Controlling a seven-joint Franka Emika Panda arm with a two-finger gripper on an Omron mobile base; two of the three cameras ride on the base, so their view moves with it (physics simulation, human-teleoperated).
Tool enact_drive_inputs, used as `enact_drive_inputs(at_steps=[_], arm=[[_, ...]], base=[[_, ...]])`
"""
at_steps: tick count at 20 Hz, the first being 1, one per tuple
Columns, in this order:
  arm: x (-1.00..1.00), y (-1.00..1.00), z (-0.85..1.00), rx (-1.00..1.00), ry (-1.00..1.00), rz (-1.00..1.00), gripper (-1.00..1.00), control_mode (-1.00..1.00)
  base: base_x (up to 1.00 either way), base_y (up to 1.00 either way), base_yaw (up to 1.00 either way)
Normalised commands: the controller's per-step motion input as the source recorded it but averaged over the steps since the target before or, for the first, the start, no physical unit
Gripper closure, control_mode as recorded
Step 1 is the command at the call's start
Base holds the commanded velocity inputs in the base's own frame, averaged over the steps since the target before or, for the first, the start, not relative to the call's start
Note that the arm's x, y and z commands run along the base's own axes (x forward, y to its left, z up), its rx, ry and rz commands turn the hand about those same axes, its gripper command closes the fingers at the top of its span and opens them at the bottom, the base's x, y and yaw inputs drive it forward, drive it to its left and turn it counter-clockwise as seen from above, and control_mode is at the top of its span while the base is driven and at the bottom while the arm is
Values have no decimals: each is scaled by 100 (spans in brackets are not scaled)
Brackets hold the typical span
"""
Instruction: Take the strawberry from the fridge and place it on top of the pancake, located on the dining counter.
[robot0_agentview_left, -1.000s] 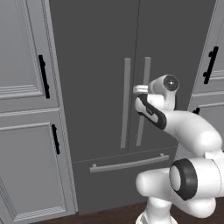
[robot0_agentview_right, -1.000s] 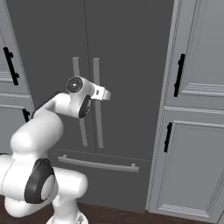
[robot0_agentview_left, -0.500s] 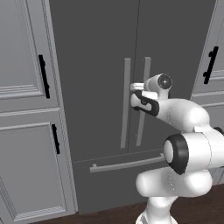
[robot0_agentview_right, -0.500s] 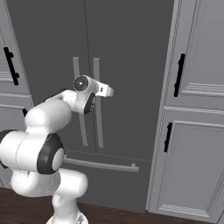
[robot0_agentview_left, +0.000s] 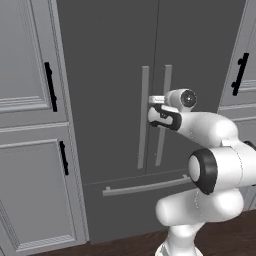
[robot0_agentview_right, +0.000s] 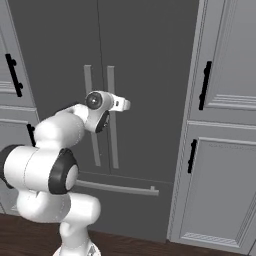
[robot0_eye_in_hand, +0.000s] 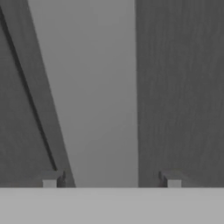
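Two long vertical grey bar handles stand side by side at the middle of the tall dark grey double-door fridge (robot0_agentview_left: 115, 65), both doors closed, with a horizontal bar handle (robot0_agentview_left: 145, 186) across its bottom drawer towards six o'clock; the white jointed arm reaches up from the base and sets its two-finger tool (robot0_agentview_left: 151, 111) right at the handles, about halfway up them. In the left base view the tool's dark wrist block lies across the right-hand bar handle (robot0_agentview_left: 164, 114), its tip reaching towards nine o'clock to the left-hand bar handle (robot0_agentview_left: 144, 116); in the right base view the tool (robot0_agentview_right: 118, 104) points towards three o'clock and overlaps the right-hand bar (robot0_agentview_right: 112, 116). In the hand view a pale grey bar (robot0_eye_in_hand: 94, 94) runs from twelve to six o'clock between the two small finger tips (robot0_eye_in_hand: 49, 181), which stand apart on either side of it with dark door panel showing beyond each; whether they touch the bar cannot be told. The door seam shows as a thin dark line towards nine o'clock in that view. Light grey panelled cabinets (robot0_agentview_left: 27, 125) with short black handles flank the fridge at both sides; dark wooden floor (robot0_agentview_right: 150, 245) runs along the bottom.
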Motion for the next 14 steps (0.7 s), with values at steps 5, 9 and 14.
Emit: enact_drive_inputs(at_steps=[5, 9, 14], arm=[[-4, -25, 3, 0, 13, 1, 100, -100], [-76, -72, 15, 0, 1, 0, 100, -100], [-77, -87, 23, 0, 3, 0, 100, -100]], base=[[0, 0, 0], [0, 0, 0], [0, 0, 0]])
